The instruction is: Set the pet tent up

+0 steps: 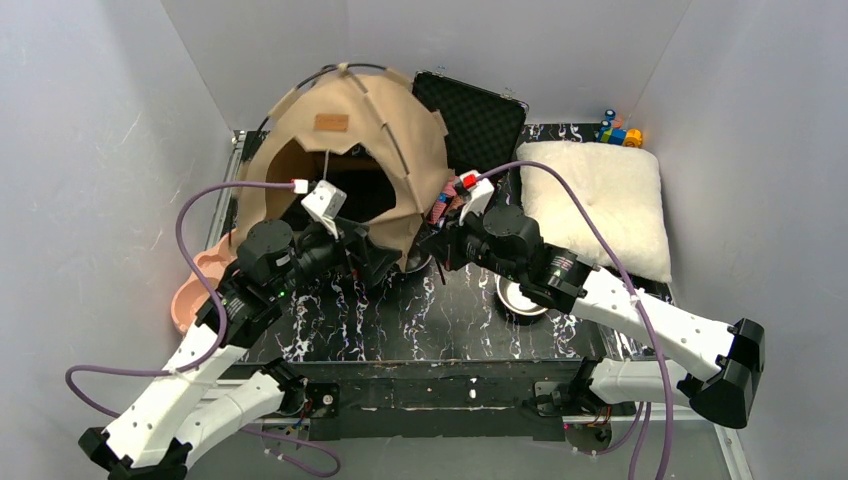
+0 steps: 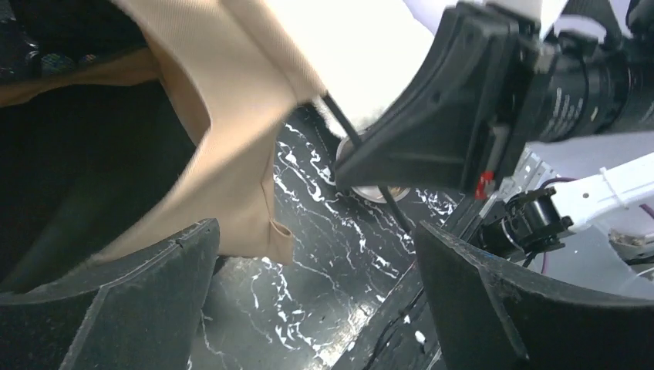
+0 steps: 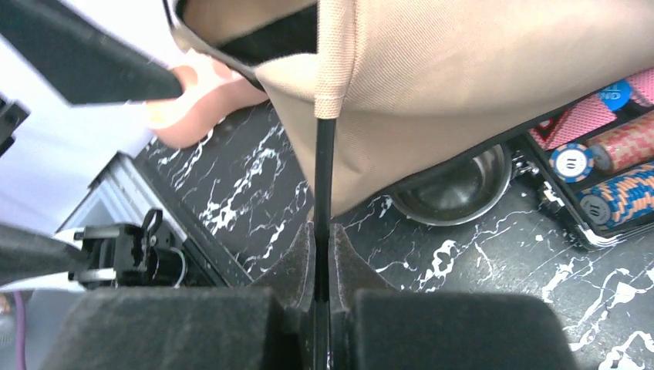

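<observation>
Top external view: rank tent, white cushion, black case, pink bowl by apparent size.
1. pet tent
2. white cushion
3. black case, partly behind the tent
4. pink bowl, partly covered
The last two are both partly hidden, so their order is unsure.

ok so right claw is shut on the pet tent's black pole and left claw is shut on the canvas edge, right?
Half right. The left claw is open and grips nothing; the canvas edge of the pet tent lies just ahead of it, as the left wrist view shows. The right claw is shut on the black pole, as you said.
</observation>
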Motion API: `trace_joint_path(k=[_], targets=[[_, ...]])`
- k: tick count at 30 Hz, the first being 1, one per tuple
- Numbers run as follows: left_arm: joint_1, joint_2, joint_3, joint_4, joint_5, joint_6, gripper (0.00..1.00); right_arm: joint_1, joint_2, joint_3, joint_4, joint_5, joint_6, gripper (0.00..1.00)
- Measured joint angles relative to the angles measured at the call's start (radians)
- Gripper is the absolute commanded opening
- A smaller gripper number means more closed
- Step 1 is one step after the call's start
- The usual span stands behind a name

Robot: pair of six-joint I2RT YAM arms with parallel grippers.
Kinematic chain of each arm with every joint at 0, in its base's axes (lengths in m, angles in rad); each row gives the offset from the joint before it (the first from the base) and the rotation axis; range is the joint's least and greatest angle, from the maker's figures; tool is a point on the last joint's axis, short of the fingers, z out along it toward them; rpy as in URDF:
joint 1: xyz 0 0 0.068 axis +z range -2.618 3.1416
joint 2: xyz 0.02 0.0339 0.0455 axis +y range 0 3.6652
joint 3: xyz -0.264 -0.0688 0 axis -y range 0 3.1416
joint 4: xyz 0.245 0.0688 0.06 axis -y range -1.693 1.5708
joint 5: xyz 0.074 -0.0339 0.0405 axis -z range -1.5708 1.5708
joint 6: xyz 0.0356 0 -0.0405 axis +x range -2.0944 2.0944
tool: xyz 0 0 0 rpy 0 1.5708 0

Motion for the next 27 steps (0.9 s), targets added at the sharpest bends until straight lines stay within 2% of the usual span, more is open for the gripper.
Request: trace_joint_path(k=[6, 11, 16, 22, 27], targets=[[-0.001, -0.073, -0.003, -0.084, -0.001, 0.051, 0.98, -0.011, 0.000, 0.000, 0.035, 0.047, 0.048, 0.01], [-0.002, -0.084, -0.060, -0.098, -0.111, 0.016, 0.98, -0.011, -0.001, 0.000, 0.035, 0.045, 0.078, 0.01], [-0.002, -0.044, -0.156, -0.074, -0.222, -0.133, 0.98, -0.011, -0.009, 0.000, 0.035, 0.045, 0.105, 0.01], [-0.002, -0.149, -0.335, 0.025, -0.299, -0.352, 0.98, -0.011, -0.016, 0.000, 0.034, 0.044, 0.127, 0.01], [-0.002, -0.190, -0.394, 0.121, -0.338, -0.444, 0.98, -0.011, -0.023, 0.000, 0.035, 0.042, 0.134, 0.01]])
